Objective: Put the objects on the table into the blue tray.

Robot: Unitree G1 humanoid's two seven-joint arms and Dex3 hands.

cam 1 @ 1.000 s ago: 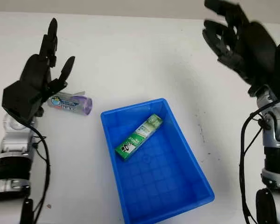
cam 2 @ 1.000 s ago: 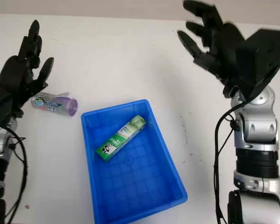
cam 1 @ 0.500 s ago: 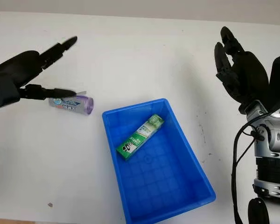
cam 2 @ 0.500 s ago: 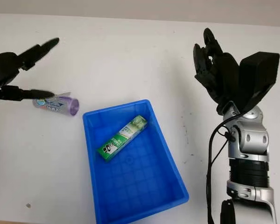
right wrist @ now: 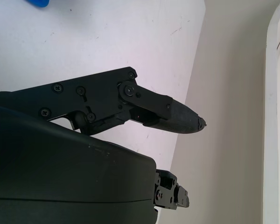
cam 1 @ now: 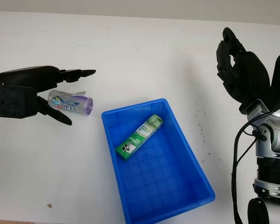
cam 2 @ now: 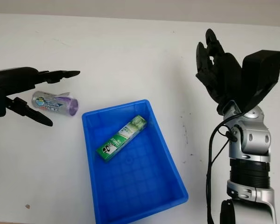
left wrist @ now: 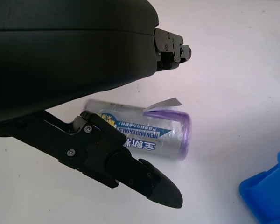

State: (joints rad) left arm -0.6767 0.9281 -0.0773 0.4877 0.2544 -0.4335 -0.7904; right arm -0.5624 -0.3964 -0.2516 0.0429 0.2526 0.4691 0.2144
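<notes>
Left hand (cam 1: 35, 91) spread, fingers straddling roll (cam 1: 71, 102) on table (cam 1: 140, 51), left of tray (cam 1: 177, 205). Right hand (cam 1: 240, 70) raised, idle, holding nothing. Risk: round roll could roll from closing fingers.

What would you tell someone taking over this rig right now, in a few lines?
Left hand: open, fingers either side of the purple-capped roll lying on the white table, not gripping it.
Right hand: open, raised at the table's right side, idle.
Done: green box lies inside the blue tray.
Left: close on the roll, lift it and place it in the tray just to its right.
</notes>
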